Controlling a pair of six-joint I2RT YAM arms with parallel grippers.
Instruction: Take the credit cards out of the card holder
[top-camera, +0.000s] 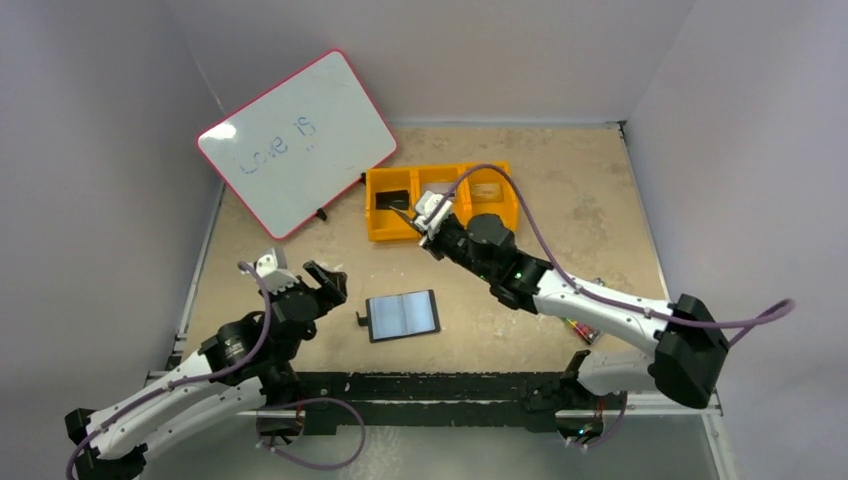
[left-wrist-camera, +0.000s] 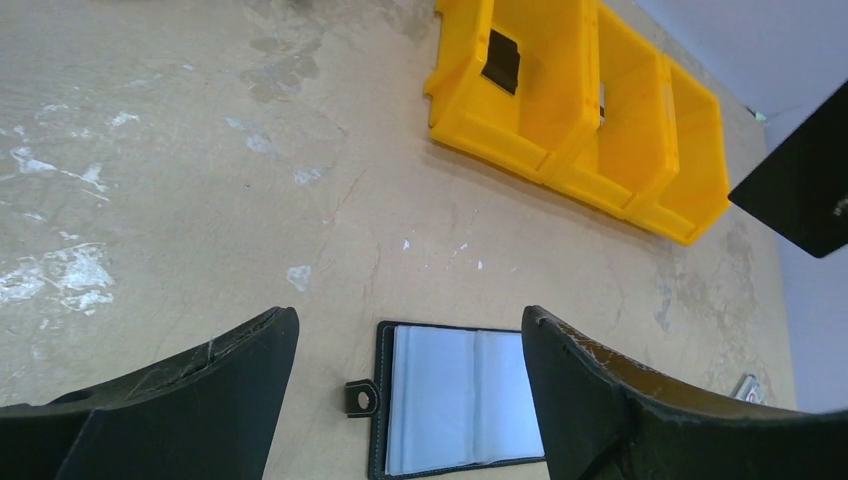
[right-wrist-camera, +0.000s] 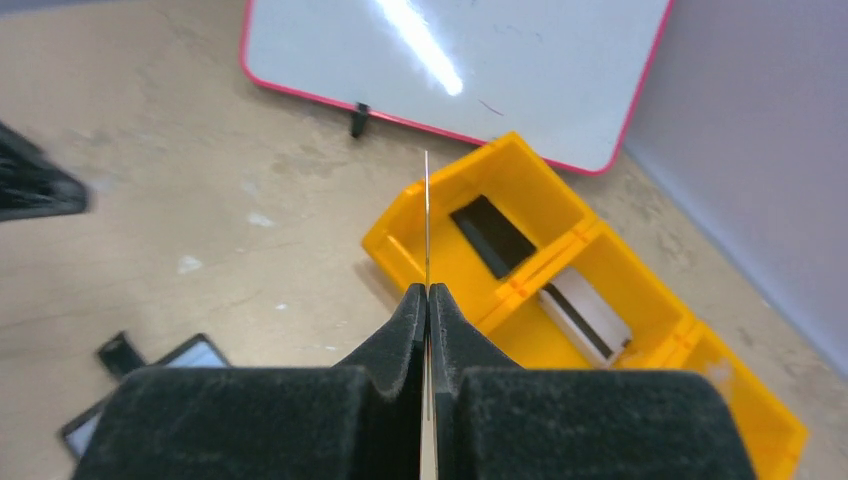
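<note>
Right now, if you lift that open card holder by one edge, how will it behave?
The card holder lies open flat, so it would probably flop at its fold. Its glossy inside looks slippery; thin, it likely slides when pushed.

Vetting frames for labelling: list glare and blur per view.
Top external: a small bright spot on the whiteboard; the card holder sleeves shine grey. Left wrist: sharp, the left gripper dark in front. Right wrist: a glare streak crosses the whiteboard, the left edge is blurred, and the credit card in the right gripper shows only as a thin edge-on line.
</note>
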